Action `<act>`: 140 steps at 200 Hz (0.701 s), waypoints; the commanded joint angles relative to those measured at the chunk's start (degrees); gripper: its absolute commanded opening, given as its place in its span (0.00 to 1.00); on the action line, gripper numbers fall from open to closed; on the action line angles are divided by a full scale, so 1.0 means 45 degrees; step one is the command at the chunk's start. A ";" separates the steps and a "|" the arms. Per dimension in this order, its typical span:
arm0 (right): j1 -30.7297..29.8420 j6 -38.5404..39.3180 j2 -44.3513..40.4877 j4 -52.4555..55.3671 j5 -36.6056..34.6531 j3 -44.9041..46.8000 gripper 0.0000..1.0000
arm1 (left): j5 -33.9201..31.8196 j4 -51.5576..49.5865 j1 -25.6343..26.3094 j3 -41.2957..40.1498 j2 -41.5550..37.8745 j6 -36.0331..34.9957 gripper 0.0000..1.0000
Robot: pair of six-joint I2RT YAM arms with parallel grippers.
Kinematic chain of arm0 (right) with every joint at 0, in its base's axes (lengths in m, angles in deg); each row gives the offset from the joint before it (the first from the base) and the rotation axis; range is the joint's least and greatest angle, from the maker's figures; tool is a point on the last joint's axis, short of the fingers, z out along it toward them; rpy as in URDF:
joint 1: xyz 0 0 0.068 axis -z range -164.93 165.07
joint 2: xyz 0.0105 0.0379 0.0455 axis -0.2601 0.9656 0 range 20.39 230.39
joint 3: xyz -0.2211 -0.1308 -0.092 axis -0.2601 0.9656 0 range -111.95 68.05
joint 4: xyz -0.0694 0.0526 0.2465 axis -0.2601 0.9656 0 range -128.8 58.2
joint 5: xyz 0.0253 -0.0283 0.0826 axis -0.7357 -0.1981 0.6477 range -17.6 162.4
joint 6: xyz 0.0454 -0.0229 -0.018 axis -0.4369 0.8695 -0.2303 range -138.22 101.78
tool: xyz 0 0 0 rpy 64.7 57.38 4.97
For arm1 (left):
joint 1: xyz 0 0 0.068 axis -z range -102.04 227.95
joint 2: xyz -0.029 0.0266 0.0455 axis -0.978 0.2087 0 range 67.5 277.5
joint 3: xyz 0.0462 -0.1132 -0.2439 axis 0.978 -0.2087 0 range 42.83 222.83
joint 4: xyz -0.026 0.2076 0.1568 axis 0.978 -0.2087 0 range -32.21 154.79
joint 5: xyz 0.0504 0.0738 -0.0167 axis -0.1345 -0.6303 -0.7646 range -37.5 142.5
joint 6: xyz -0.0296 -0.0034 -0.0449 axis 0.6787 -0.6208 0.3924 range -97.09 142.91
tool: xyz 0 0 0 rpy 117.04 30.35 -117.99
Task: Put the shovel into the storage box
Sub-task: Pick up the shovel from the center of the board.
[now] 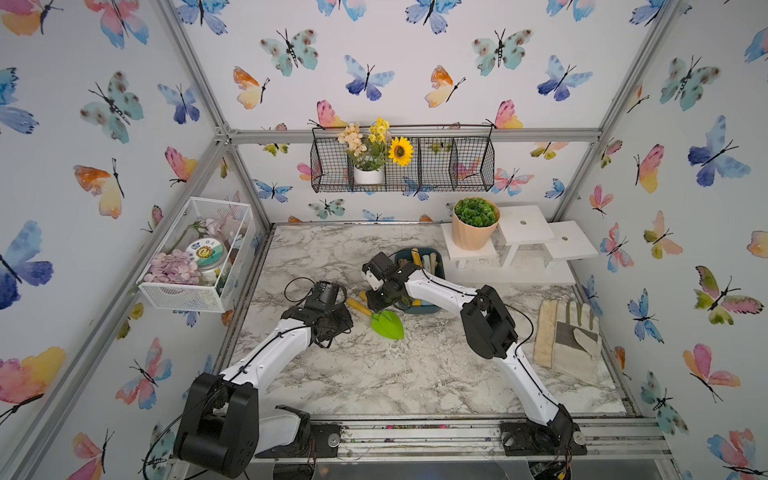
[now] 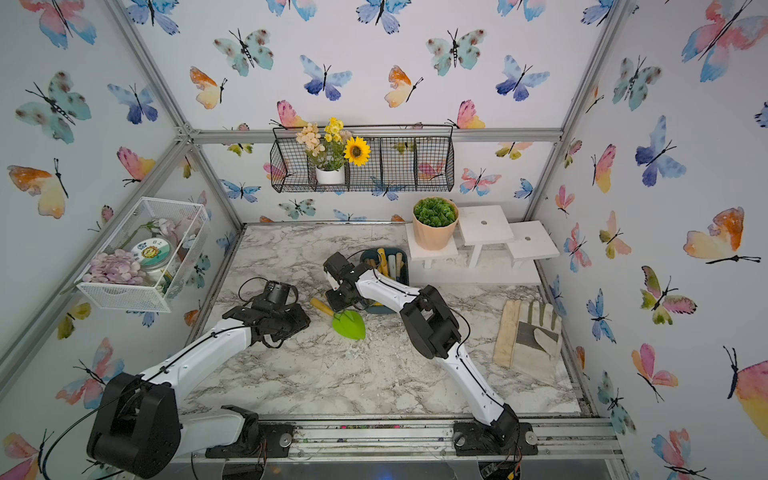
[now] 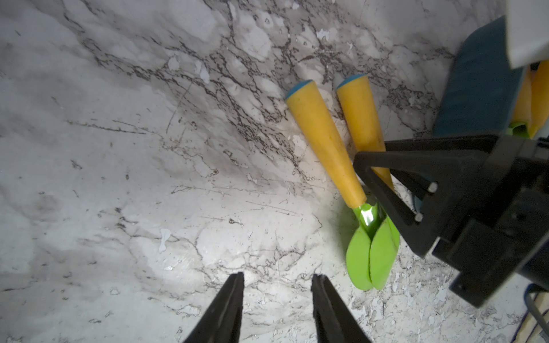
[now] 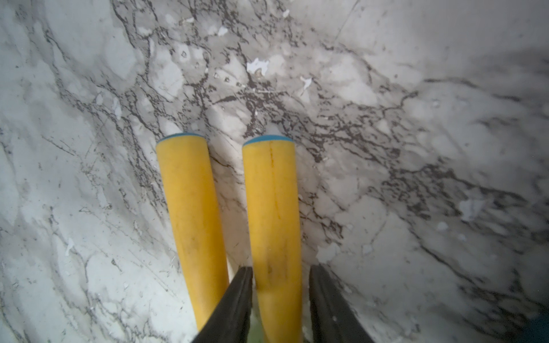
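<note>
Two shovels with yellow handles and green blades (image 1: 388,325) lie side by side on the marble table, just left of the storage box (image 1: 437,254), a dark teal tray (image 3: 481,89). My right gripper (image 4: 280,273) straddles one shovel's handle (image 4: 273,208). One finger (image 4: 240,297) touches the handle and a thin gap shows at the other. The second handle (image 4: 190,208) lies outside the jaws. In a top view the right gripper (image 1: 376,306) reaches down over the handles. My left gripper (image 3: 277,277) hovers open over bare marble beside the blades (image 3: 371,258), holding nothing.
Several handled tools (image 1: 419,259) lie in the storage box. A pair of work gloves (image 1: 567,336) lies at the right. A potted plant (image 1: 476,224) and white stepped stands (image 1: 523,224) sit at the back right. A white mesh basket (image 1: 195,253) hangs on the left wall.
</note>
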 commanded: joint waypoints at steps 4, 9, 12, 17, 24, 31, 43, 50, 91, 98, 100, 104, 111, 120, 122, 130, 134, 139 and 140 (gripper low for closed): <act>-0.0041 -0.0052 0.0470 0.0212 -0.0305 -0.0048 0.32 | 0.0499 -0.0003 -0.0080 0.0165 0.0078 -0.0195 0.44; -0.0033 -0.0041 0.0448 0.0223 -0.0304 -0.0049 0.32 | 0.0493 0.0006 -0.0098 0.0165 0.0094 -0.0194 0.44; -0.0034 -0.0033 0.0429 0.0221 -0.0336 -0.0034 0.31 | 0.0510 0.0007 -0.0098 0.0165 0.0097 -0.0194 0.44; -0.0032 -0.0015 0.0390 0.0236 -0.0334 -0.0044 0.31 | 0.0520 0.0024 -0.0099 0.0165 0.0096 -0.0189 0.44; -0.0032 0.0007 0.0335 0.0241 -0.0358 -0.0030 0.29 | 0.0541 0.0043 -0.0099 0.0168 0.0112 -0.0177 0.44; -0.0032 0.0036 0.0273 0.0261 -0.0378 -0.0012 0.28 | 0.0564 0.0076 -0.0099 0.0156 0.0132 -0.0165 0.44; -0.0032 0.0056 0.0131 0.0282 -0.0402 0.0038 0.26 | 0.0622 0.0122 -0.0099 0.0186 0.0170 -0.0136 0.44; -0.0032 0.0085 0.0049 0.0295 -0.0412 0.0094 0.25 | 0.0649 0.0132 -0.0099 0.0204 0.0202 -0.0117 0.44; -0.0032 0.0086 -0.0705 0.0185 -0.0461 0.0364 0.21 | 0.0707 0.0258 -0.0106 0.0350 0.0272 -0.0095 0.44; -0.0032 0.0085 -0.0837 0.0156 -0.0495 0.0428 0.21 | 0.0705 0.0274 -0.0099 0.0379 0.0271 -0.0097 0.44; -0.0032 0.0086 -0.0881 0.0151 -0.0498 0.0427 0.21 | 0.0705 0.0278 -0.0099 0.0394 0.0287 -0.0097 0.44; -0.0032 0.0086 -0.0956 0.0145 -0.0514 0.0449 0.21 | 0.0705 0.0280 -0.0099 0.0427 0.0300 -0.0078 0.44; -0.0032 0.0065 -0.1116 0.0137 -0.0519 0.0507 0.21 | 0.0708 0.0279 -0.0099 0.0472 0.0329 -0.0097 0.43; -0.0032 0.0066 -0.1289 0.0114 -0.0539 0.0551 0.20 | 0.0715 0.0278 -0.0099 0.0553 0.0341 -0.0081 0.44; -0.0032 0.0066 -0.1321 0.0106 -0.0539 0.0579 0.20 | 0.0713 0.0275 -0.0099 0.0565 0.0344 -0.0083 0.44; -0.0034 0.0047 -0.1502 0.0061 -0.0503 0.0626 0.20 | 0.0705 0.0272 -0.0099 0.0630 0.0360 -0.0096 0.44; -0.0032 0.0047 -0.1595 0.0036 -0.0483 0.0651 0.20 | 0.0722 0.0276 -0.0099 0.0657 0.0370 -0.0087 0.44; -0.0041 0.0022 -0.1700 -0.0008 -0.0447 0.0702 0.20 | 0.0754 0.0287 -0.0089 0.0706 0.0381 -0.0071 0.44; -0.0036 0.0025 -0.1721 -0.0011 -0.0444 0.0707 0.20 | 0.0769 0.0284 -0.0094 0.0709 0.0386 -0.0074 0.44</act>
